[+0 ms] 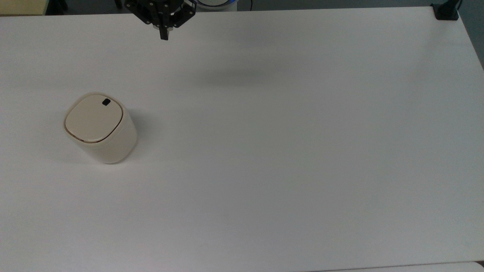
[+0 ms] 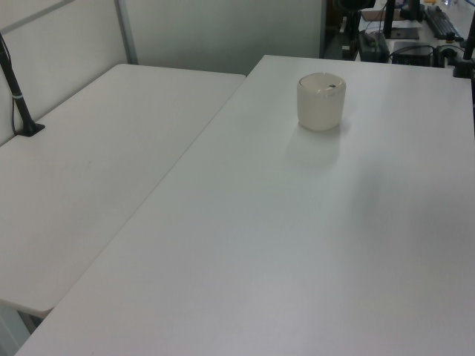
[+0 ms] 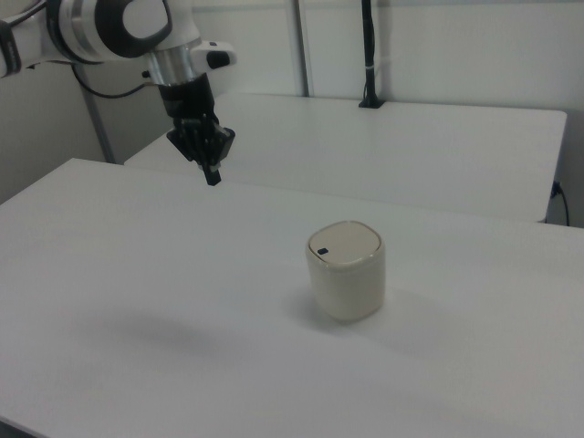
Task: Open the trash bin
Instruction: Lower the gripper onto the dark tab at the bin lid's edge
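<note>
While the trash bin (image 1: 100,128) sits upright on the white table (image 1: 283,151) at the top view's left with its lid down flat, I see its black button (image 1: 106,101) facing the far edge. Gripper (image 1: 164,36) hangs above that edge, well apart from the bin, fingers pinched together on nothing.

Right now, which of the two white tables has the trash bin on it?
The table under the gripper, nearer in the right view; the trash bin stands there with its lid shut. The far table bears a black pole.
</note>
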{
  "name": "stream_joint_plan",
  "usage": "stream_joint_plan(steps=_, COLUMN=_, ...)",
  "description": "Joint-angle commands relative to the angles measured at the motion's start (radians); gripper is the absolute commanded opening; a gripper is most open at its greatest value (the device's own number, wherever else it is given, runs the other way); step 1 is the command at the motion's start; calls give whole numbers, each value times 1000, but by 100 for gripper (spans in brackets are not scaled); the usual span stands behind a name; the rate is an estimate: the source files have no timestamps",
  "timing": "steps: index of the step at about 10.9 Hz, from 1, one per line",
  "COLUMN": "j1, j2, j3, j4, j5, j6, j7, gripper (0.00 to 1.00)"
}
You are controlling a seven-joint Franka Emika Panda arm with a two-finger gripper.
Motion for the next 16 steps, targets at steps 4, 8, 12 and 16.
stream_joint_plan(steps=4, j1=-139, j2=92, j3=-10, j4=-2, j5=-2, j6=146, j7=-38, gripper=1)
stream_joint_plan(steps=8, j1=-195, j2=161, j3=-7, j4=-9, j5=23, j6=228, j7=-21, gripper=1)
stream_joint_plan(steps=12, j1=-242, j2=224, j3=-7, j4=-9, j5=53, j6=312, j7=0, gripper=1)
stream_joint_plan(steps=16, j1=-262, j2=264, j3=-7, j4=-9, j5=81, j6=378, j7=12, gripper=1)
